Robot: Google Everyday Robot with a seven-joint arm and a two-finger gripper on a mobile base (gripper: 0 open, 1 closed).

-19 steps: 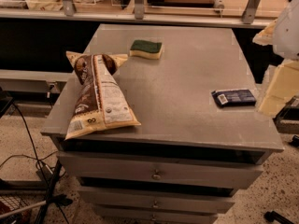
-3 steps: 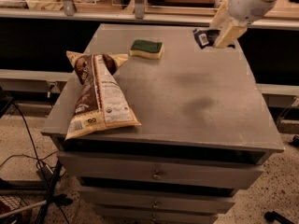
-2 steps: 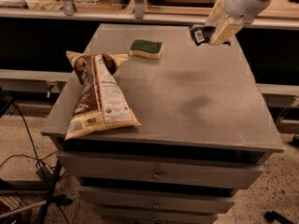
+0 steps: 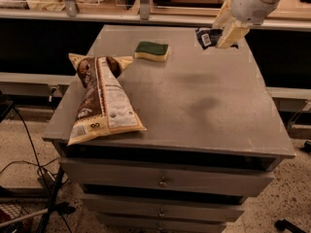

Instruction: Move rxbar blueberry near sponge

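The rxbar blueberry [image 4: 207,37] is held in the air over the far right part of the tabletop [image 4: 209,106], clamped between the two pale fingers of the gripper [image 4: 224,29]. The bar's left end and a bit of its right end show, dark with a white label patch. Its middle is hidden behind the nearer finger. The arm [image 4: 252,1] rises to the upper right and is cut off by the picture's top edge. The sponge [image 4: 152,50] lies flat to the left of the bar, green side up, on the far middle of the top, well apart from the bar. A brown-and-white snack bag [image 4: 99,98] lies at the near left edge. Drawers [image 4: 165,181] below are dim, the lowest cut off.
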